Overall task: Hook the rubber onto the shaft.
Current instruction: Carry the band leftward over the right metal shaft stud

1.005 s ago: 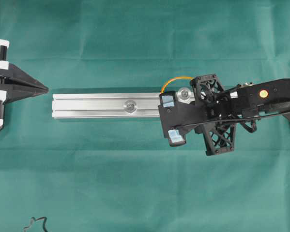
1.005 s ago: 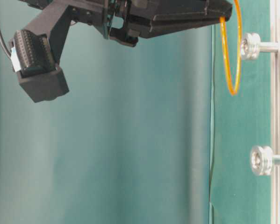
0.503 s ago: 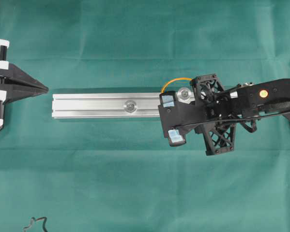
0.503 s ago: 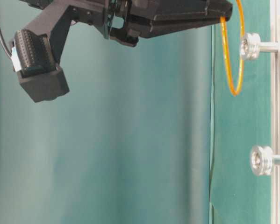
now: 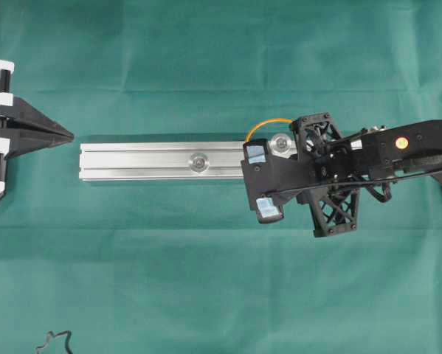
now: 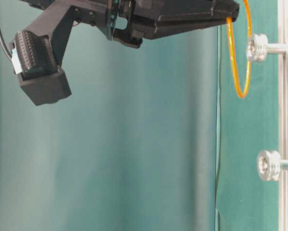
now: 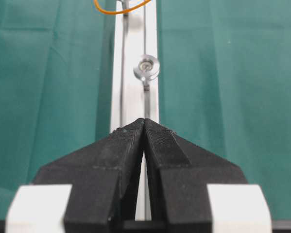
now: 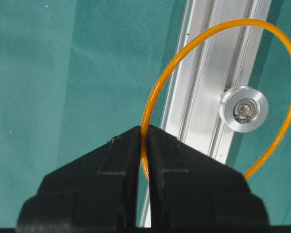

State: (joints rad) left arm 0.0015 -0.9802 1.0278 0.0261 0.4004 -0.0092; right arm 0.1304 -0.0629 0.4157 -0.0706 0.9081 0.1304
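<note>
- Over the rail's right end: the right gripper has its jaws pinched tight on the rubber, holding one thin spot of the orange loop; rest of the loop hangs free & round.
- Where the band is: in the air just off the near shaft. In the right wrist view the loop rings that shaft's head, but the table-level view shows the band standing clear of the flanged tip, not over it yet.
- Step in hand, imo: lining the loop up w/ the shaft before hooking. Nothing hooked so far.
- Next move needs: push the loop toward the aluminium rail so it passes the flange & sits on the stem behind it, w/out letting the band twist or slip from the pinch. After that prob. a stretch toward the second shaft, can't be sure.
- Left gripper: closed, empty, parked at the rail's far end, pointing along it.
- Vs. a sec ago: basically no change. Arm & loop in the same place, grip unchanged; looks like a pause.
</note>
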